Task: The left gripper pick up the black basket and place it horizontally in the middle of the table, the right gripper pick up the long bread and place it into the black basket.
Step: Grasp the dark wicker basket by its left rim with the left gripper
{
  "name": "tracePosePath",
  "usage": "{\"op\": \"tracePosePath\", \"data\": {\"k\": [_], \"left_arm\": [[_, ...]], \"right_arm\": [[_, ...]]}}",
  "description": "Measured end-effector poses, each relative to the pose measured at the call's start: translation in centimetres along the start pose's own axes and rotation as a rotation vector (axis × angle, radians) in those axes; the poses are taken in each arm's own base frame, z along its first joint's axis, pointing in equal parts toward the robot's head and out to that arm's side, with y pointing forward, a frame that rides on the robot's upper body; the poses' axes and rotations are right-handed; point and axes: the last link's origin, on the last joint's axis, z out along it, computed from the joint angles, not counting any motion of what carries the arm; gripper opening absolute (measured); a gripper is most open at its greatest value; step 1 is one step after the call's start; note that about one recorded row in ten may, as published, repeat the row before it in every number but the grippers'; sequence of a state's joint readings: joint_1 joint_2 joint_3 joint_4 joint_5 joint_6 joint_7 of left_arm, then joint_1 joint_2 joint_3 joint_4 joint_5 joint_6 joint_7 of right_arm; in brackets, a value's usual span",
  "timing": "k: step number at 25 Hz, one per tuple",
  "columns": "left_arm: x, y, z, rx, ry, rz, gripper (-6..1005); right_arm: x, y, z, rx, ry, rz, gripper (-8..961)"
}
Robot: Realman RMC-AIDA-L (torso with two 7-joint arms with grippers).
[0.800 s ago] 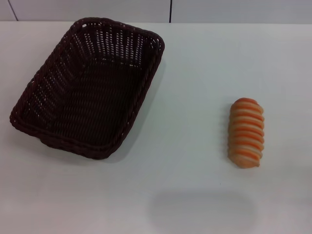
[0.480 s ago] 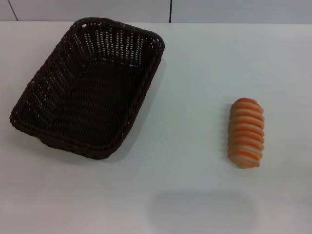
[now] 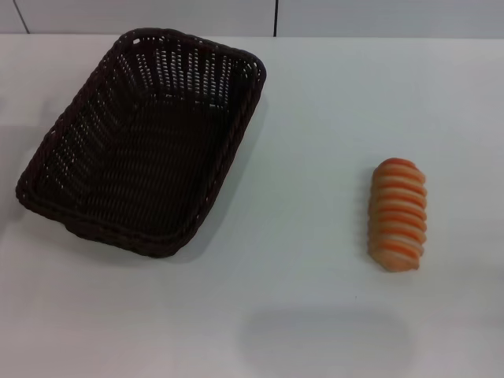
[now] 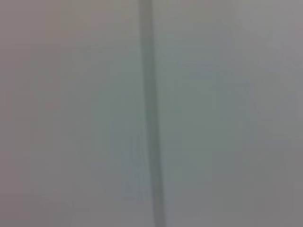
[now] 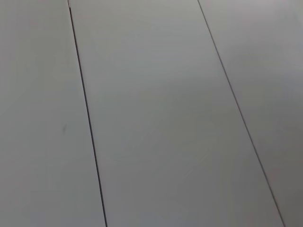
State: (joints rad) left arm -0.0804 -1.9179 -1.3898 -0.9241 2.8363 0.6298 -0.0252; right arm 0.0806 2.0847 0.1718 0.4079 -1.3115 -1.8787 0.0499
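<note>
The black basket [image 3: 146,142] stands empty on the left half of the white table [image 3: 315,118], set at a slant with one short end toward the back. The long bread [image 3: 398,213], striped orange and cream, lies on the right half, lengthwise front to back, well apart from the basket. Neither gripper shows in the head view. The left wrist view shows only a plain grey surface with one dark seam [image 4: 150,118]. The right wrist view shows grey panels with thin dark seams [image 5: 87,118].
A grey wall with a dark vertical seam [image 3: 276,17] runs behind the table's back edge. A soft shadow [image 3: 323,339] lies on the table near the front middle.
A faint shadow has appeared at the far left edge of the table beside the basket. The basket and the bread have not moved.
</note>
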Motion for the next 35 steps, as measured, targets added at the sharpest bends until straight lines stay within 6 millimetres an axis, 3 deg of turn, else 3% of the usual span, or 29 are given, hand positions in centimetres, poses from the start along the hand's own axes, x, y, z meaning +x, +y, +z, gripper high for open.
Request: {"op": "tracePosePath", "data": {"k": [3,5,8,12,13,15,20,28,35], "left_arm": [[2.3,0.6,1.2,-0.089,-0.046,-0.006,784],[2.3,0.6,1.2,-0.089,-0.046,-0.006,784],[5.7,1.8,1.8,-0.199,-0.088,-0.010,783],[6.4,2.2,1.7,-0.214,-0.110,0.001,783],[7.7,4.4,1.8,-0.232,-0.258,0.099,783],[8.6,6.3,2.0,-0.251,-0.365,0.195,778],[9.9,8.4,2.2,-0.270,-0.465,0.289,767],[9.7,9.8,2.9,-0.394,-0.630,0.328,749],[7.2,9.3,4.8,-0.371,-0.743,0.346,733]], "right_arm": [[0.0,0.0,0.0,-0.001,0.002,0.003,831],[0.1,0.0,0.0,-0.001,0.003,0.003,831],[0.1,0.0,0.0,0.000,0.005,0.003,831],[0.1,-0.1,-0.1,0.002,0.008,0.000,831],[0.1,-0.1,-0.1,0.002,0.008,0.000,831],[0.1,-0.1,-0.1,0.002,0.009,-0.002,831],[0.1,-0.1,0.0,-0.001,0.009,-0.003,831],[0.3,-0.2,-0.2,-0.008,0.025,-0.009,830],[0.3,-0.1,-0.4,-0.018,0.032,-0.007,830]]}}
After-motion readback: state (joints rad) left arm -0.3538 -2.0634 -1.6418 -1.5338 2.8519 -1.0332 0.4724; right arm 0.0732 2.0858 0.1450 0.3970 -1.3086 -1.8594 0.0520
